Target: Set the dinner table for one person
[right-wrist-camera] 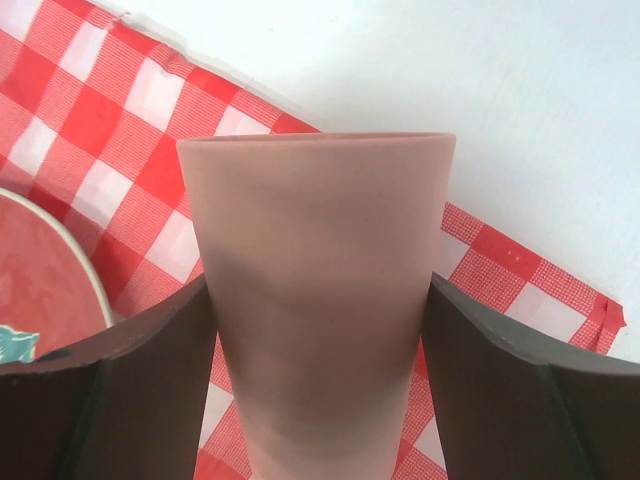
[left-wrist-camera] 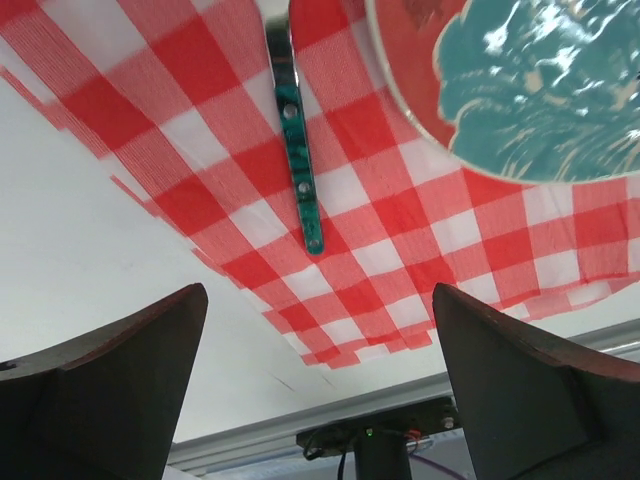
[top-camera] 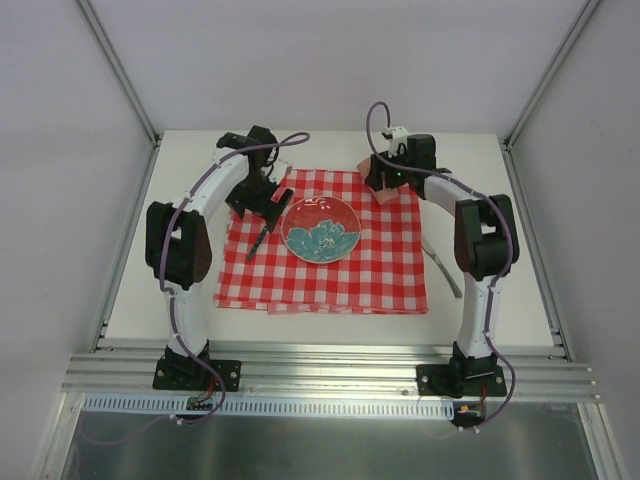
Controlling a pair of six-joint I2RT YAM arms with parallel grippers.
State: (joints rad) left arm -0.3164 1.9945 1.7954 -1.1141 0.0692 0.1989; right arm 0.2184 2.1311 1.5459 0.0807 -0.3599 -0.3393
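The off-white dinner table (top-camera: 160,290) carries a red-and-white checked cloth (top-camera: 330,275) with a red plate with a teal pattern (top-camera: 321,229) on it. A knife with a green handle (top-camera: 262,238) lies on the cloth left of the plate; it also shows in the left wrist view (left-wrist-camera: 301,170). My left gripper (top-camera: 272,195) is open and empty, just behind the knife. My right gripper (top-camera: 385,183) is shut on a pink cup (top-camera: 384,193) over the cloth's back right corner. In the right wrist view the cup (right-wrist-camera: 315,250) fills the gap between the fingers (right-wrist-camera: 150,380).
A metal utensil (top-camera: 441,268) lies on the bare table right of the cloth, beside the right arm. An aluminium rail (top-camera: 330,365) runs along the near edge. White walls close in the table at the back and sides.
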